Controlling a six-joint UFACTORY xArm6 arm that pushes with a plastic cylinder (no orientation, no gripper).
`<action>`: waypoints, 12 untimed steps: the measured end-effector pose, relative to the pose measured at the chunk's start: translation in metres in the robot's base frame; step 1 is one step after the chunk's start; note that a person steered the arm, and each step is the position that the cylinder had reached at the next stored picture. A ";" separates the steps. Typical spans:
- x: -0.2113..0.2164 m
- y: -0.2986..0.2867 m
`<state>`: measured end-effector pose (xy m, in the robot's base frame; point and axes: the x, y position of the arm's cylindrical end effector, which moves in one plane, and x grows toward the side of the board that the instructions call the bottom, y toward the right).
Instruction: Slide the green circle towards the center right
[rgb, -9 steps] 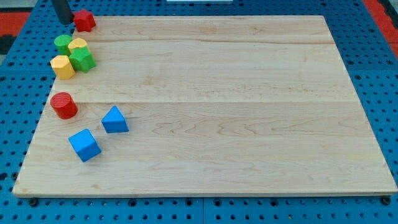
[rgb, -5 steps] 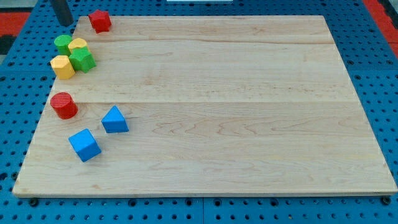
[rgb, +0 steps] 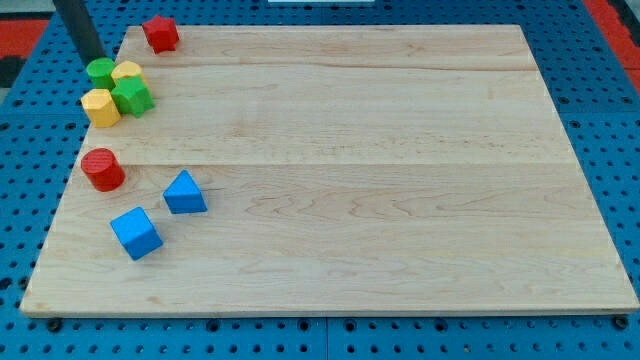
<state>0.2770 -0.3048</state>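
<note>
Camera view puts your green circle (rgb: 100, 70) at the tabletop (rgb: 350, 150) upper left, touching the yellow cylinder (rgb: 125, 72) and seemingly the green star-like block (rgb: 132, 96). My tip (rgb: 92, 60) sits just above-left of it. No hand exists here.

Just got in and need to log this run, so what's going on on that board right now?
A single arm with a dark rod is working a wooden board. My tip sits at the view's top left, just above and left of the green circle, apparently touching it. That circle is packed in a cluster with a yellow cylinder, a green star-like block and a yellow hexagon. The circle is far from the centre right, so the push has yet to happen.
</note>
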 end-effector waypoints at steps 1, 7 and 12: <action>0.006 0.000; 0.080 0.080; 0.176 0.207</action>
<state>0.4529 -0.0979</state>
